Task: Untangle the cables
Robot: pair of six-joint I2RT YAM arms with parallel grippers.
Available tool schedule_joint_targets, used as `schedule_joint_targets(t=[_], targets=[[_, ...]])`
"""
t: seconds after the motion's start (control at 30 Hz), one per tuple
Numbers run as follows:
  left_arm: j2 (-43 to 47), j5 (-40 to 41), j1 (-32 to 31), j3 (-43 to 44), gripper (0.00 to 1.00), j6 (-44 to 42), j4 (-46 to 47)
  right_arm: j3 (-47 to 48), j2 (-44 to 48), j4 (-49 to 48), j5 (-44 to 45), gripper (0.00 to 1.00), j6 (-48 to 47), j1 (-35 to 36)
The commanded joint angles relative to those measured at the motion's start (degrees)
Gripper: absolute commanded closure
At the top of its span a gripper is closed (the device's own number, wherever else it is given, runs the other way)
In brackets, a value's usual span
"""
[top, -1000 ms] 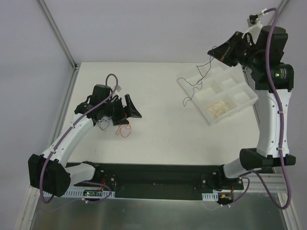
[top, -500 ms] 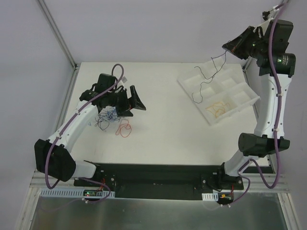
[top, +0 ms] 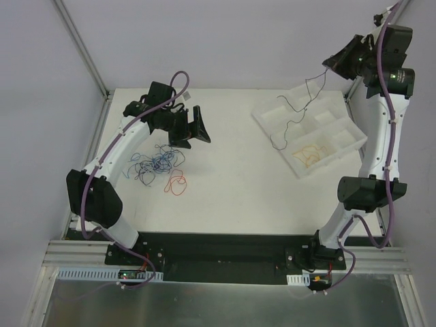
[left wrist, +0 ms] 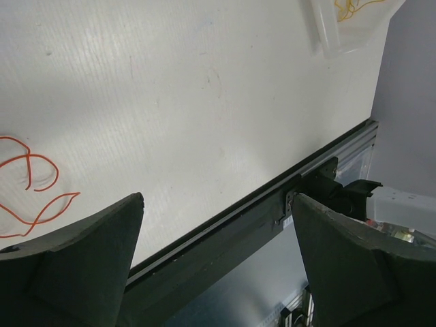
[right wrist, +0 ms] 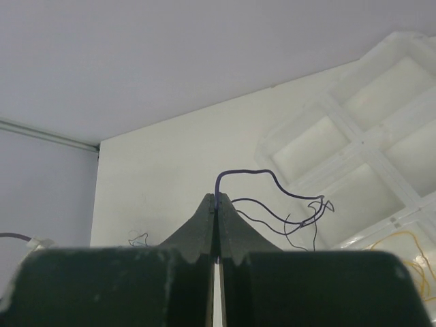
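A tangle of blue and dark cables [top: 151,165] lies on the white table left of centre, with a red cable [top: 176,184] beside it; the red cable also shows in the left wrist view [left wrist: 27,191]. My left gripper [top: 200,127] is open and empty, raised above and right of the tangle. My right gripper [top: 332,63] is shut on a dark purple cable [top: 294,112] and holds it high over the white tray [top: 338,149]; the cable hangs down to the tray. In the right wrist view the cable [right wrist: 272,179] rises from the closed fingertips [right wrist: 208,208].
The tray has several compartments; one holds a yellow cable [top: 308,154], seen also in the left wrist view [left wrist: 351,8]. A black rail [top: 225,248] runs along the table's near edge. Grey walls stand at the back and sides.
My left gripper has risen and moved back off the tangle, uncovering the blue and dark cables. My right gripper has lowered the purple cable and moved it to the right.
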State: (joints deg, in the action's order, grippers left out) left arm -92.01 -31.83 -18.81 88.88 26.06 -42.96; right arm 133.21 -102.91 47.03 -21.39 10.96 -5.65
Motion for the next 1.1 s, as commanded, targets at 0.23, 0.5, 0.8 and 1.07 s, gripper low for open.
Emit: schedule_joint_targets(t=[0.23,0.5,0.8,1.07], targets=[[0.95,0.46,-0.44,-0.02,0.11,-0.32,-2.48,4.00,-0.01,-6.68,-6.56,1.00,5.65,-6.48],[1.48,0.46,-0.44,-0.73,0.11,0.48,-2.57,-8.47,-2.02,-7.91,-9.54,1.00,4.94,-4.91],[2.45,0.72,-0.44,-1.17,0.11,-0.05,-2.65,-24.83,-0.62,-10.56,-1.66,1.00,2.67,-0.32],[2.80,1.86,-0.44,-0.38,0.11,-1.89,-4.50,-22.12,-6.15,-5.81,12.42,1.00,-5.33,-1.65]])
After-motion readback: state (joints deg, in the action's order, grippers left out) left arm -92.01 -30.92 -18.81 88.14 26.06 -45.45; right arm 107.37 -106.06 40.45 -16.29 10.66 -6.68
